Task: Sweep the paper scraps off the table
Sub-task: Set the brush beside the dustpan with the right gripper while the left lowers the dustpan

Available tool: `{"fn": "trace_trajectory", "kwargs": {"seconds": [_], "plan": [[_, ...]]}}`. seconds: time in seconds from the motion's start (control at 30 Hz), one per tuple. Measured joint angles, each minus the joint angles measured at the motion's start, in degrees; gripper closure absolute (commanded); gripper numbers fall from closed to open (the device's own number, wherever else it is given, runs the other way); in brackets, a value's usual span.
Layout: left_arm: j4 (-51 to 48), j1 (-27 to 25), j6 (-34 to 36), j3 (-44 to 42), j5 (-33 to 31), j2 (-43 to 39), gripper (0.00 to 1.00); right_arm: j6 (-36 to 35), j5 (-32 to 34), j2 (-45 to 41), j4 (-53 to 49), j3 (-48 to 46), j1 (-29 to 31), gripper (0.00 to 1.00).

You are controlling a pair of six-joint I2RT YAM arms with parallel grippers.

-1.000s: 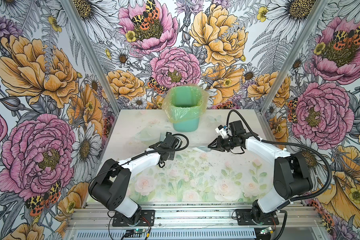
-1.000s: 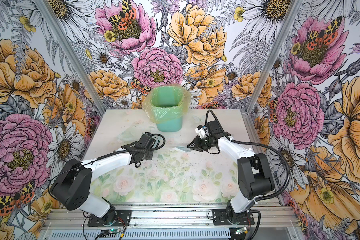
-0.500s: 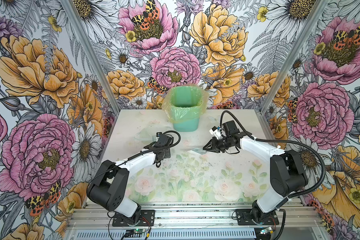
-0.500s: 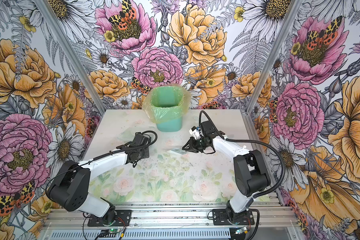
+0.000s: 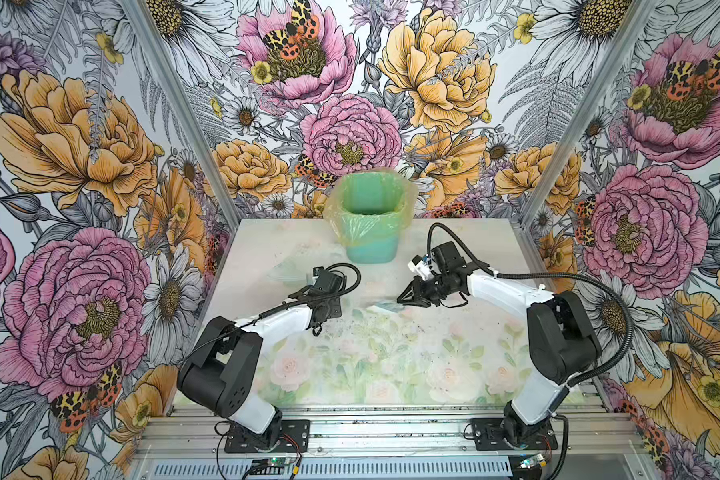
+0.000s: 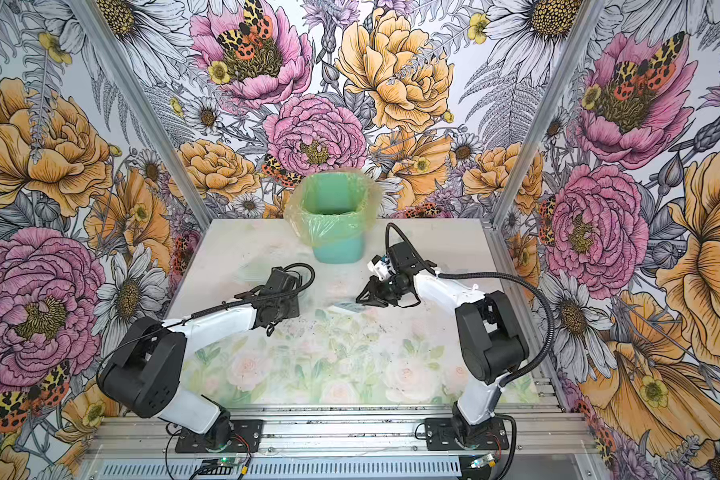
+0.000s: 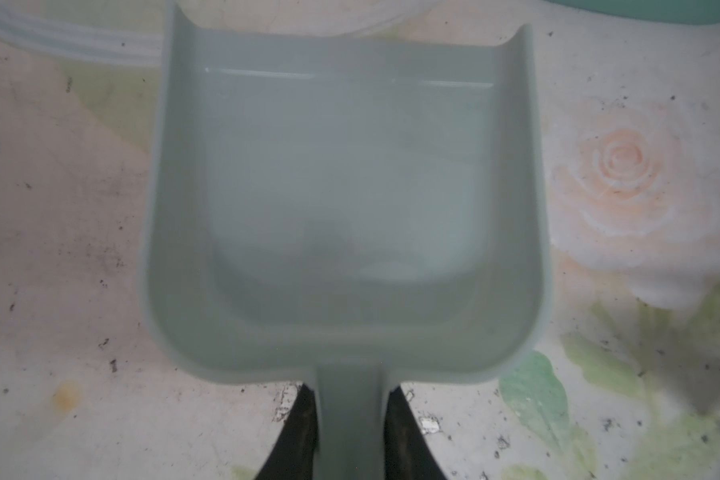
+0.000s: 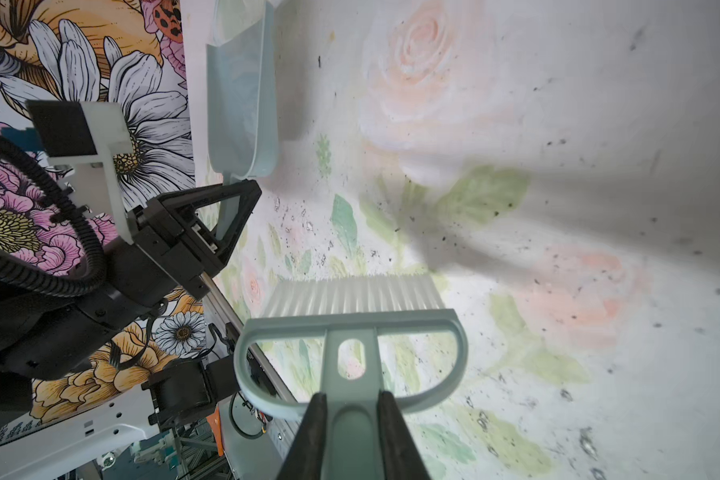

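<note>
Table (image 5: 391, 374), whitish with pale printed roses and scattered dark specks, has both arms mounted at its near rail. Midway across, the left gripper (image 7: 350, 401) is clamped on the handle of a grey-blue dustpan (image 7: 350, 187) lying flat. To its right and apart from it, the right gripper (image 8: 351, 411) pinches a matching brush (image 8: 350, 328), its bristles close to the surface. Beyond them, a green bin (image 5: 368, 224) with a plastic liner stands at the far edge.

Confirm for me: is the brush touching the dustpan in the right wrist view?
No: in the right wrist view the brush stands apart from the dustpan, with bare table showing between them.
</note>
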Motion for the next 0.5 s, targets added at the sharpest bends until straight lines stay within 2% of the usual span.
{"fn": "trace_trajectory", "kwargs": {"seconds": [0.37,0.5], "plan": [[1.57,2.89,8.87,1.42,1.7,2.93,1.0,-0.26,-4.42,2.78,0.02,2.49,2.82,0.98],[1.57,4.94,9.84,2.58,2.12,3.13,1.0,0.26,-6.51,4.39,0.02,3.23,4.35,0.98]]}}
